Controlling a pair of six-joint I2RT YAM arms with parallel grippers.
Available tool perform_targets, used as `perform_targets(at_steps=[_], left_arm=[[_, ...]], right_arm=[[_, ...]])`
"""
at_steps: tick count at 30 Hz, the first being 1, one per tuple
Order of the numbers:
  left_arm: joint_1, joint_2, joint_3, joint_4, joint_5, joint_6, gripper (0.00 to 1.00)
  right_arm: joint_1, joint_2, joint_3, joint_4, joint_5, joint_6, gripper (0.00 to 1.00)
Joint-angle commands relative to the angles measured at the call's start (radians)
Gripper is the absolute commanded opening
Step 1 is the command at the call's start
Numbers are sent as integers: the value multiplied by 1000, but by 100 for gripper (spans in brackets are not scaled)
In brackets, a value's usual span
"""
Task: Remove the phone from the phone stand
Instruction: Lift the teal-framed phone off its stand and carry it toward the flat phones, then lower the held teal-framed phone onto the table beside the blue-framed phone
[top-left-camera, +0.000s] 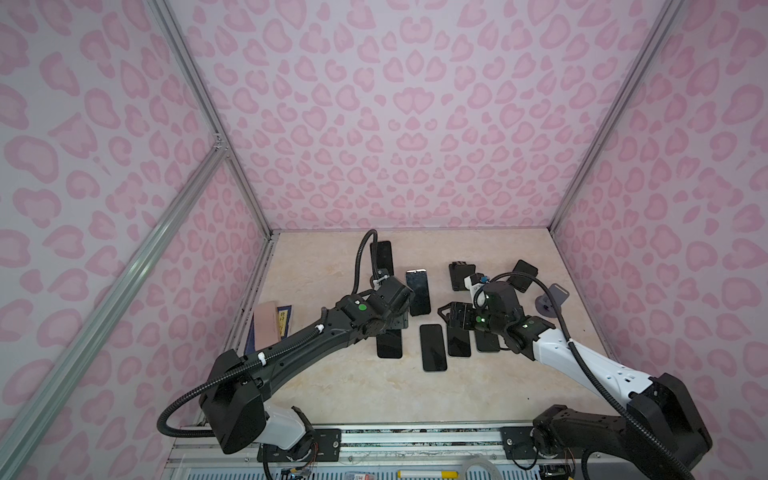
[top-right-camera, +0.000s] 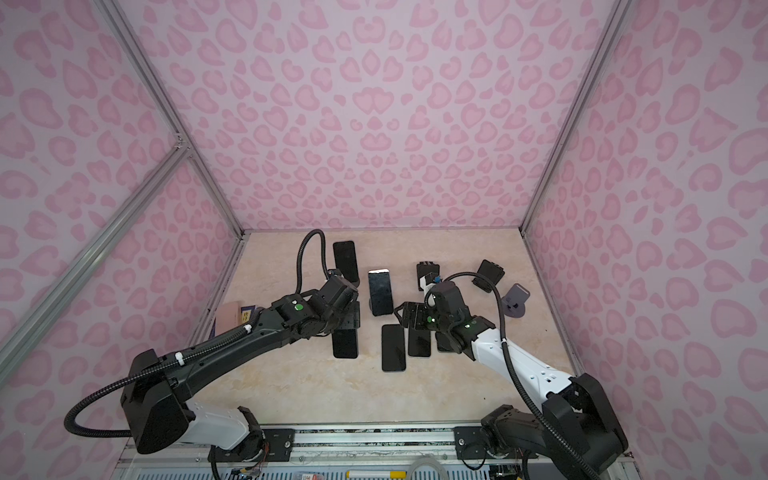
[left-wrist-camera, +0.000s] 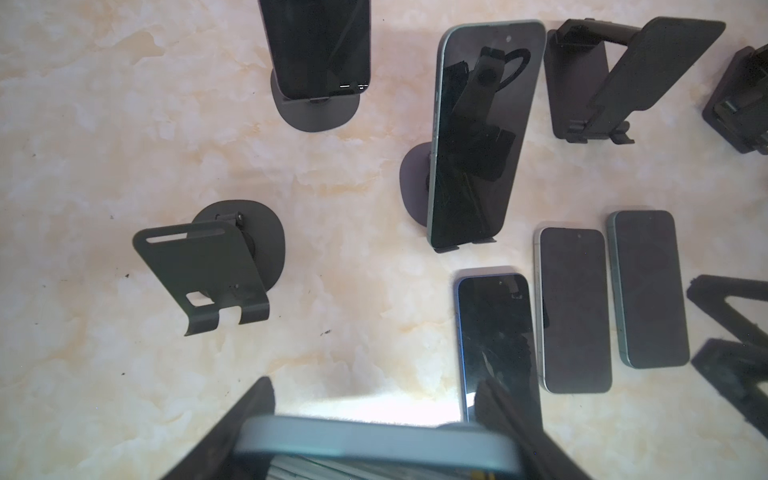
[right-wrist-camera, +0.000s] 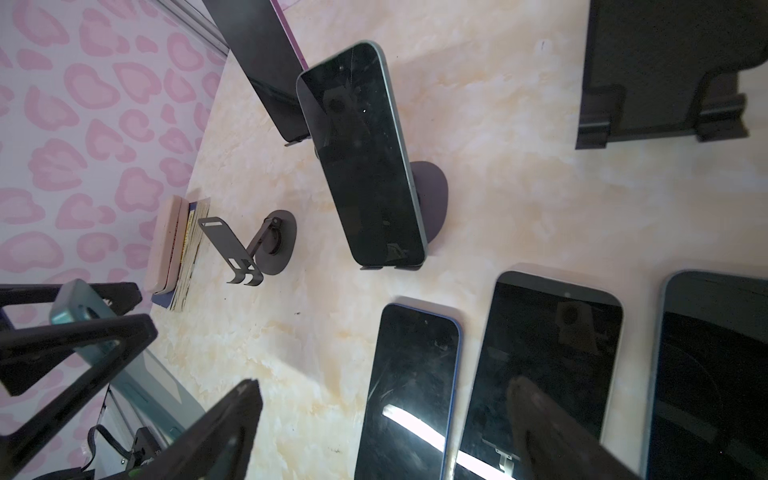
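While in left pincer (left-wrist-camera: 374, 388), teal phone (left-wrist-camera: 374, 442)

This is looking like a robotics lab cell: aluminium framing (top-left-camera: 124, 286) and pink spotted wall panels (top-left-camera: 415, 124) are enclosing a marble-look worktop (top-left-camera: 332, 386), two robot arms (top-left-camera: 299, 340) are standing bolted to a rail (top-left-camera: 415, 434) at 6 o'clock, and phones (top-left-camera: 433, 347) and phone stands (top-left-camera: 550, 301) are crowding the middle.

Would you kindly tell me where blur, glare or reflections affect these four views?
Left wrist view: the gripped teal phone is blurred close to the lens, and the upright phone reflects dark arm shapes. Right wrist view: a white glare streak crosses the blue-edged phone lying flat. Both top views: evenly lit, only soft shadows on the table.
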Motion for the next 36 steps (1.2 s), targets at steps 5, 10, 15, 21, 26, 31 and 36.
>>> perform_targets(at_steps=[5,10,15,21,26,31,36], left_arm=[[-10,58,37,-25,4,-25,57],[-22,84,52,-39,20,-49,56],[-52,143,78,-64,17,-87,55],[-63,200,90,-101,5,-142,54],[-64,233,96,-103,11,-160,54],[-66,291,120,-125,27,-172,54],[-66,333,141,-133,35,-174,54]], right_arm=[[-33,-24,4,-5,-2,-31,94],[-42,-41,-5,-16,5,-38,94],[-60,-51,-13,-34,18,-44,94],[-79,-86,-40,-50,31,-49,94],[-89,-121,-76,-38,38,-51,95],[-92,-143,-89,-42,46,-50,95],[-93,-152,-108,-33,43,-50,95]])
